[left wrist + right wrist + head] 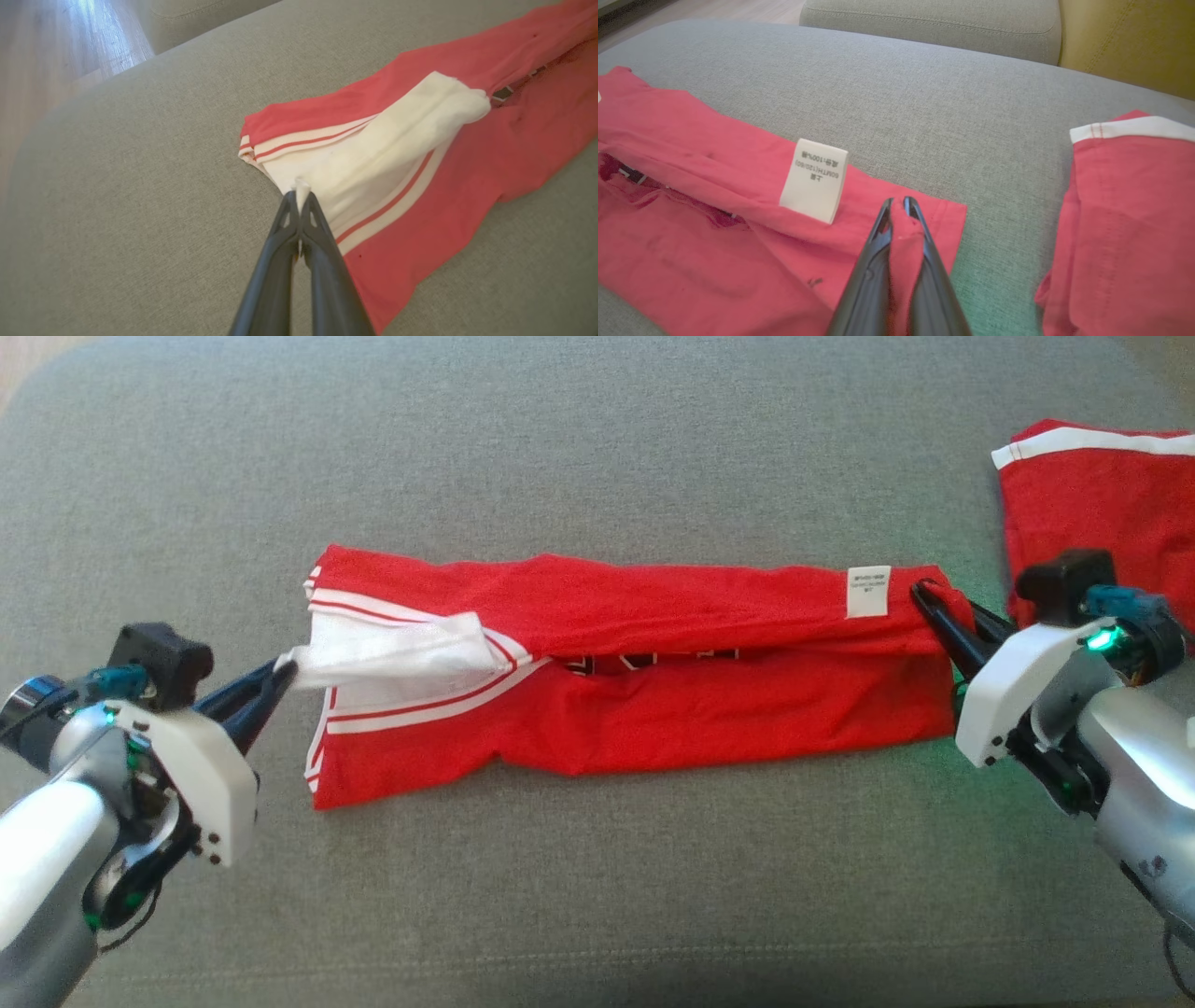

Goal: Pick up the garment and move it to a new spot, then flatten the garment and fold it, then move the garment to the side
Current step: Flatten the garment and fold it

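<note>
Your left gripper point(283, 667) is clenched on the white flap point(392, 658) of the red shirt point(709, 709), your right gripper point(922, 595) on its hem (beside the care label point(867, 591)). The shirt lies stretched across the grey cushion point(597, 448).

A dark print point(653, 665) on the red garment point(709, 728) is hiding under the folded-over upper flap, with only slivers peeking out, too little to read. The small lettering on the white label point(867, 591) is blurring beyond reading in the head view. Near the sofa cushion's point(597, 448) far right corner, a second red garment point(1092, 504) is running off the picture's right edge.
</note>
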